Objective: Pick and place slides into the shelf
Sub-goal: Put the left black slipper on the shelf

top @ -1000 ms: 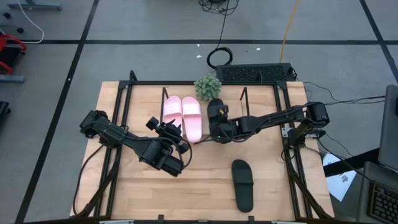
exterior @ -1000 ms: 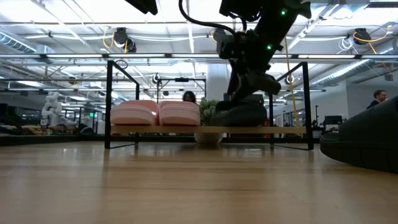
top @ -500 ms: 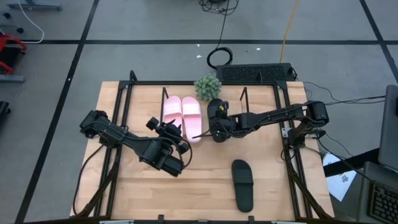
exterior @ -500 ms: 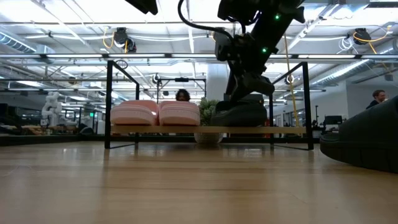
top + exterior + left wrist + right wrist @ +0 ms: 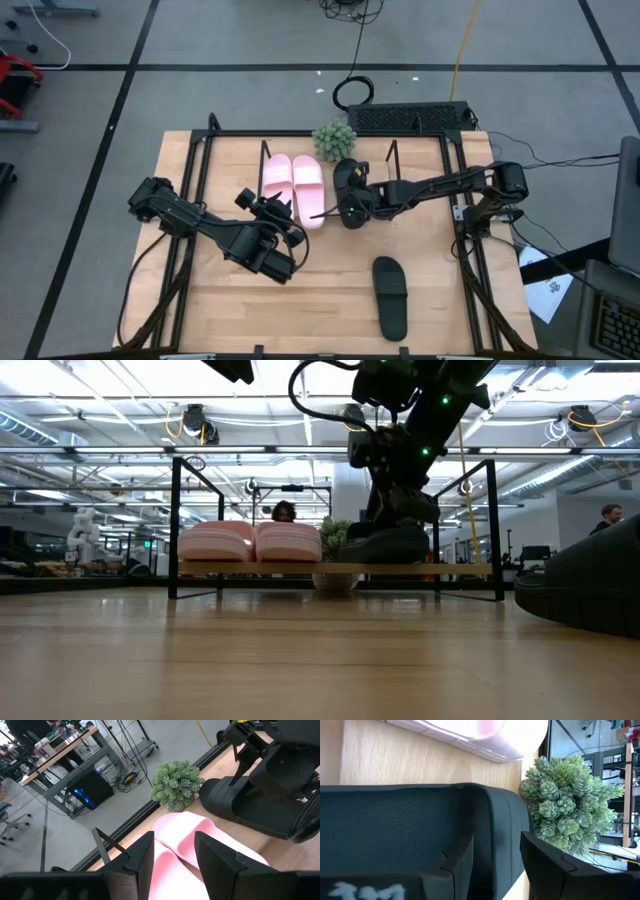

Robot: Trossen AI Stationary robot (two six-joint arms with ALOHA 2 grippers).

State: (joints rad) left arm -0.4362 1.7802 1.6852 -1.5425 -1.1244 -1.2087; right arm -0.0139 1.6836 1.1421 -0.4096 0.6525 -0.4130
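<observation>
I see a light wooden tabletop [image 5: 230, 310] standing on a grey floor crossed by dark tape lines. The shelf [image 5: 450, 569] runs along the table's far half, and the pink pair [image 5: 293, 187] rests on its board side by side. Just right of them sits one black slide [image 5: 385, 545], with the right gripper [image 5: 345, 205] directly over it; in its wrist view the fingers [image 5: 555, 865] stand spread astride the black strap, and I cannot tell whether they press it. The second black slide [image 5: 391, 308] lies alone on the tabletop near the front edge, well apart from the shelf. The left gripper [image 5: 283, 212] hovers near the pink pair with its fingers [image 5: 142, 857] apart and empty. A small green plant [image 5: 334, 138] stands behind the shelf. Beyond are ceiling lights, desks and a person [image 5: 284, 512].
</observation>
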